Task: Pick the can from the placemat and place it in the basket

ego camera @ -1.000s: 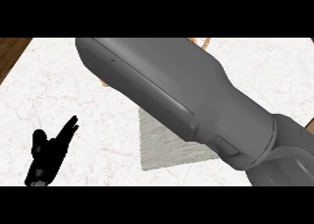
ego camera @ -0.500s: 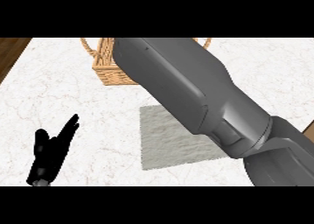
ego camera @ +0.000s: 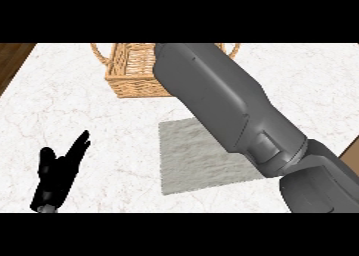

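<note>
A woven wicker basket [ego camera: 134, 75] with a looped handle stands at the back of the white marble counter. In front of it lies a grey placemat [ego camera: 193, 162], partly covered by my right forearm [ego camera: 234, 115], which stretches up across the basket's right side. The right hand itself is hidden past the view's top. No can shows anywhere. My left hand [ego camera: 60, 172] rests at the lower left, fingers straight and pointing up, holding nothing.
The marble counter [ego camera: 56, 110] spreads to the left of the basket and placemat. Dark wooden floor [ego camera: 6, 60] shows past the counter's left edge and at the right edge.
My right forearm has swung to the right, uncovering more of the basket and the placemat. The left hand has stayed still.
</note>
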### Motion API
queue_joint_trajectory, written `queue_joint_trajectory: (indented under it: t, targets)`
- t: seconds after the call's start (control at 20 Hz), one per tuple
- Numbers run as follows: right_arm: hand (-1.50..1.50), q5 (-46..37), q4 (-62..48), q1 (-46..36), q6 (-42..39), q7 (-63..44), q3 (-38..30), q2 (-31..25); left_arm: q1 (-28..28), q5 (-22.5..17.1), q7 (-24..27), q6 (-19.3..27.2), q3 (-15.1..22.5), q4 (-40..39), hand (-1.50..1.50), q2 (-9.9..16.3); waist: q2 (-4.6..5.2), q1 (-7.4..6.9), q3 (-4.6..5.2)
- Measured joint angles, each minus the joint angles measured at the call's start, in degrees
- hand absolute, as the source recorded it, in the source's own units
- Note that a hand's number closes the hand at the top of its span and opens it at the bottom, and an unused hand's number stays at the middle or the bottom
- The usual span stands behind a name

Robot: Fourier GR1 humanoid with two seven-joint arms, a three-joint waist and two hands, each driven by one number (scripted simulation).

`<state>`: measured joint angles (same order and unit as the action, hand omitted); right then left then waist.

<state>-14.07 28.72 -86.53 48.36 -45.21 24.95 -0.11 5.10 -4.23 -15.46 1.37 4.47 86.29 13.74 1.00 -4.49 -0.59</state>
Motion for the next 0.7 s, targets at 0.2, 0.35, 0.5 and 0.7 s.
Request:
queue_joint_trajectory:
  t: [0.2, 0.35, 0.5, 0.7]
  targets:
    - [1.50, -2.6, -6.9, -0.3, -0.4, -2.0, 2.5, 0.0, 0.2, 0.1, -1.1, 0.3, -0.3, 0.4, 0.00, 0.0, -0.20, 0.54, 0.09]
    - [-1.50, -3.1, -9.1, 0.2, -1.8, -1.6, 3.8, 0.1, 0.5, 0.6, -0.5, 0.5, -0.3, 0.4, 0.00, -0.2, -0.26, 0.75, 0.09]
    - [-1.50, -3.7, -11.1, -0.5, -3.2, -0.4, 4.2, -0.1, 0.7, 0.4, -0.4, 0.4, -0.7, 0.4, 0.00, -0.3, -0.28, 1.02, 0.04]
    - [-1.50, -4.2, -11.6, -0.4, -3.1, 1.5, 4.0, 0.0, 0.7, -0.2, -0.4, -0.1, -1.3, -0.1, 0.00, -0.5, -0.52, 1.65, -0.12]
